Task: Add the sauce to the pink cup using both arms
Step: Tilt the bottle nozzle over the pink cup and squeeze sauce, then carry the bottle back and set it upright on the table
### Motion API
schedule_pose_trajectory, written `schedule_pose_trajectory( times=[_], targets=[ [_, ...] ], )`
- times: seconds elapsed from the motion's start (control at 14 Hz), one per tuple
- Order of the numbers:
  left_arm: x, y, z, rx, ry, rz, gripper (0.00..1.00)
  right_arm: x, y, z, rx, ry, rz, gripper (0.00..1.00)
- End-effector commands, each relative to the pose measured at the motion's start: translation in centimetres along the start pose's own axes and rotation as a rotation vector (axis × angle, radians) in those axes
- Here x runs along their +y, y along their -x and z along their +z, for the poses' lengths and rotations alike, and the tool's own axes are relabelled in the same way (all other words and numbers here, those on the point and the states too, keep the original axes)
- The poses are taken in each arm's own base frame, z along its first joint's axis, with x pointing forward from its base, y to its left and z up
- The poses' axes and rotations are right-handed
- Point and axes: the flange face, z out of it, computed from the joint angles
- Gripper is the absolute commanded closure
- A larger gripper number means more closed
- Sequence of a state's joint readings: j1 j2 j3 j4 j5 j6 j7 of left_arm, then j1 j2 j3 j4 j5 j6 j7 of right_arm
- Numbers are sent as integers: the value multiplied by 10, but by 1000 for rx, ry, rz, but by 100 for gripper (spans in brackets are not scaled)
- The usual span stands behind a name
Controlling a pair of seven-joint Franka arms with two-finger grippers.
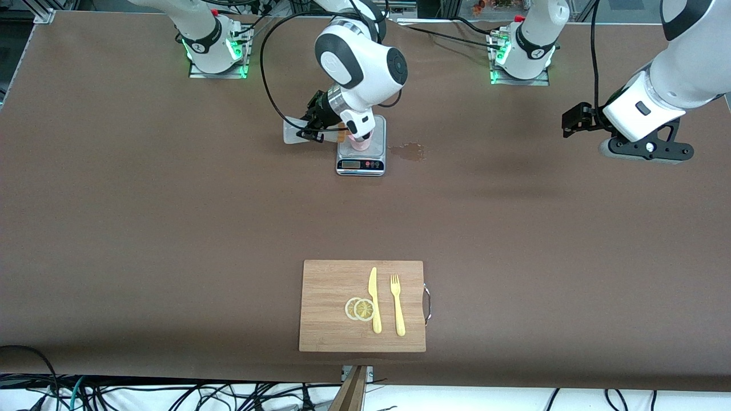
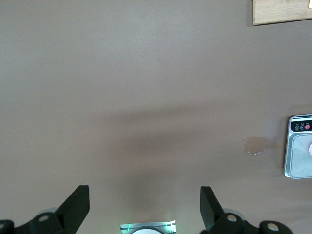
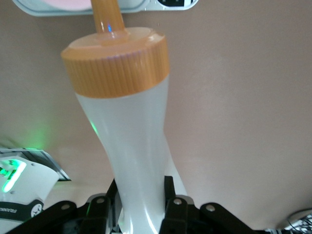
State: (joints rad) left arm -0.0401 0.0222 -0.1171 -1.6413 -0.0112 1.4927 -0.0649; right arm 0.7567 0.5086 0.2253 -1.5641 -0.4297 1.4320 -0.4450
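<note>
My right gripper [image 1: 311, 123] is shut on the waist of a whitish squeeze bottle [image 1: 294, 131] and holds it tipped on its side. In the right wrist view the bottle [image 3: 131, 141] has an orange cap [image 3: 117, 63], and its nozzle [image 3: 107, 17] points at the pink cup [image 3: 70, 4]. The cup [image 1: 361, 144] stands on a steel scale [image 1: 361, 164], half hidden by the right wrist. The sauce itself is hidden. My left gripper [image 1: 571, 123] waits open and empty above bare table toward the left arm's end, its fingers [image 2: 78, 202] wide apart.
A brownish stain [image 1: 411, 151] marks the table beside the scale, toward the left arm's end. Nearer the front camera lies a wooden cutting board [image 1: 320, 331] with two lemon slices [image 1: 360, 309], a yellow knife [image 1: 374, 299] and a yellow fork [image 1: 397, 305].
</note>
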Motion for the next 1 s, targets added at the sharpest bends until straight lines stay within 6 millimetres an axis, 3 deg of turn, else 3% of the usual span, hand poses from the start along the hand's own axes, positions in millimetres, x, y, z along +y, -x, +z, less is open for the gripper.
schedule_pose_trajectory(
  times=[0.0,0.21,0.5,0.79,0.93],
  targets=[
    [4,-2,-8,-4,15,-7,0,7,29,-15,53,-24,30,67],
    [4,-2,-7,-5,14,-8,0,18,56,-18,103,-68,52,67],
    [2,-1,-7,-8,16,-11,0,35,118,-6,276,-187,92,65],
    [3,-1,-6,-10,14,-6,0,85,184,14,508,-354,112,65],
    [4,-1,-6,-9,12,-6,0,116,217,35,625,-406,121,65]
  ],
)
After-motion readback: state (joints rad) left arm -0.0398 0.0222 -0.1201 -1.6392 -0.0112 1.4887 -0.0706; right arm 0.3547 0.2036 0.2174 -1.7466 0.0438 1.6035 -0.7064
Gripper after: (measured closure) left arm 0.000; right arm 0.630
